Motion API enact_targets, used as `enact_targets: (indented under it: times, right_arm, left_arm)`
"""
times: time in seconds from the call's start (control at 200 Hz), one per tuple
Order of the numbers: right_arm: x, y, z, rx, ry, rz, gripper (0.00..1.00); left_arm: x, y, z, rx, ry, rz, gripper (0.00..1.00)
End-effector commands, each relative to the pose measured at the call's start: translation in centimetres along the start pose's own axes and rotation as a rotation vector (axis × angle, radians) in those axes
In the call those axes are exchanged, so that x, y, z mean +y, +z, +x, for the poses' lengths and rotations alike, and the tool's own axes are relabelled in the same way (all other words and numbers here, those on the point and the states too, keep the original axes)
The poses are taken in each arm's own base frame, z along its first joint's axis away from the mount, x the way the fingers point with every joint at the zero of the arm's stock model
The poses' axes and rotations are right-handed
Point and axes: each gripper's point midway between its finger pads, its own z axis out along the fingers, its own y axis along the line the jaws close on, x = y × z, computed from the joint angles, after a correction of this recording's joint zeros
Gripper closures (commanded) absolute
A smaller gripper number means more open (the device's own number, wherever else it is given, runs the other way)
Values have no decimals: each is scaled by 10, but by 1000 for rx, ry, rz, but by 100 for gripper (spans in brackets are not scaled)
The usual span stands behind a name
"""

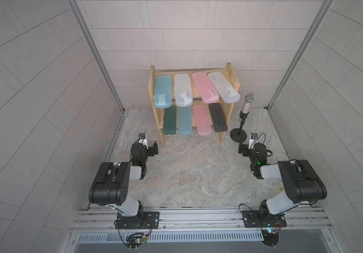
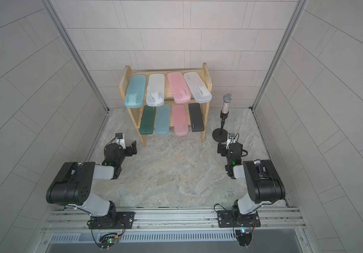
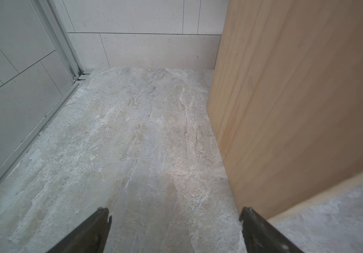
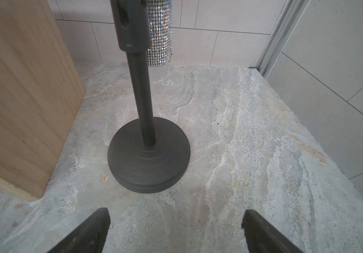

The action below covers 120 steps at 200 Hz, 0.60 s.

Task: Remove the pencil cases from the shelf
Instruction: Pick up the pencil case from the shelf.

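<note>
You had all eight pencil cases on the shelf, four per tier. Your left gripper sat empty, fingers spread wide, just beside the shelf's side panel, possibly touching it. Your right gripper, equally spread and empty, faced the microphone stand on the table.

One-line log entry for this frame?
phase: not started | pencil cases: eight on shelf | left gripper: open, empty | right gripper: open, empty, facing microphone stand
</note>
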Motion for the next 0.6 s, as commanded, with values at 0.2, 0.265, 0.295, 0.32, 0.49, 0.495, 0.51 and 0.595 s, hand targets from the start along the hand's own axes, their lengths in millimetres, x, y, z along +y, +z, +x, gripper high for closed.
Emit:
enact_targets:
  times: [0.2,0.265,0.295,0.32,0.49,0.495,0.51,0.595]
  right_arm:
    - [-2,3,-5,-10,6,4,0]
    - [-2,2,-5,-10,3,5,0]
    - [-2,2,-5,-10,5,4,0]
    - [-2,2,-5,-10,5,4,0]
    - [-2,3,-4,-8,3,5,0]
    - [-2,3,-4,-8,4,5,0]
    - [-2,3,-4,-8,3,6,0]
    - [-3,2,-5,-14,6,11,0]
  left_arm:
    - [-10,1,-1,1,30,67,0]
    - [-10,1,-2,-1,30,68,0]
    - [-9,1,-1,0,30,67,0]
    - [-9,1,-1,0,30,66,0]
    - [-8,1,-2,-1,22,60,0]
    - [-8,1,-2,-2,22,60,0]
    - [-7,1,-2,-3,20,57,0]
    - [-4,-4,-11,-8,13,37,0]
